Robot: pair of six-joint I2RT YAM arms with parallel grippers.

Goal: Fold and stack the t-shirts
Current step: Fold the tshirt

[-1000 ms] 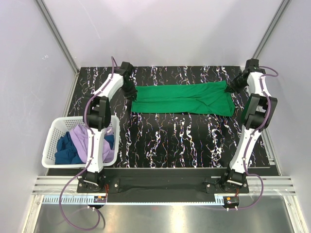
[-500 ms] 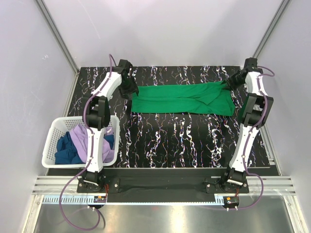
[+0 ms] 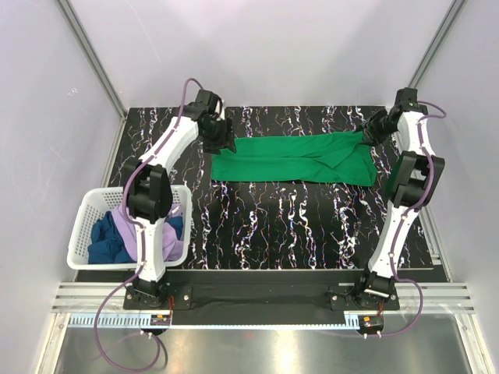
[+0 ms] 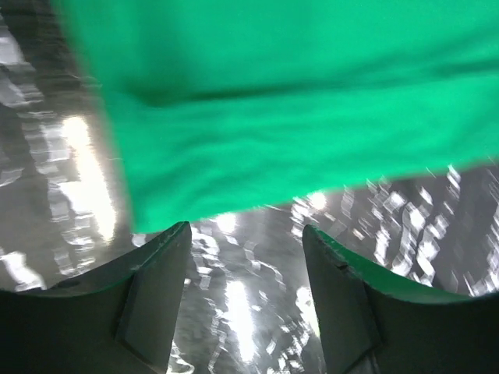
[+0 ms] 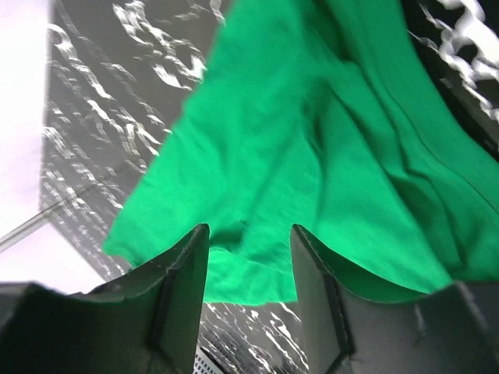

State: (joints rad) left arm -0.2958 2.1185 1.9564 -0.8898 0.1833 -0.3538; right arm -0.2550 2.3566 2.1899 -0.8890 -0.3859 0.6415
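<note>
Lying flat: green t-shirt (image 3: 292, 160) | left pincer (image 4: 245, 230) released; hem just ahead | right pincer (image 5: 249, 230) released (above cloth edge)

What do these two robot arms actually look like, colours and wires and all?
The left arm and right arm are white shells with chunky black joints, a thin purple cable looping along each. The left gripper and right gripper each end in two dark, wedge-shaped fingers.

Green t-shirt (image 4: 312, 117) motion-blurred, cropped at edges

White lattice basket (image 3: 81, 227) at marbled tabletop's (image 3: 296, 226) left edge.
</note>
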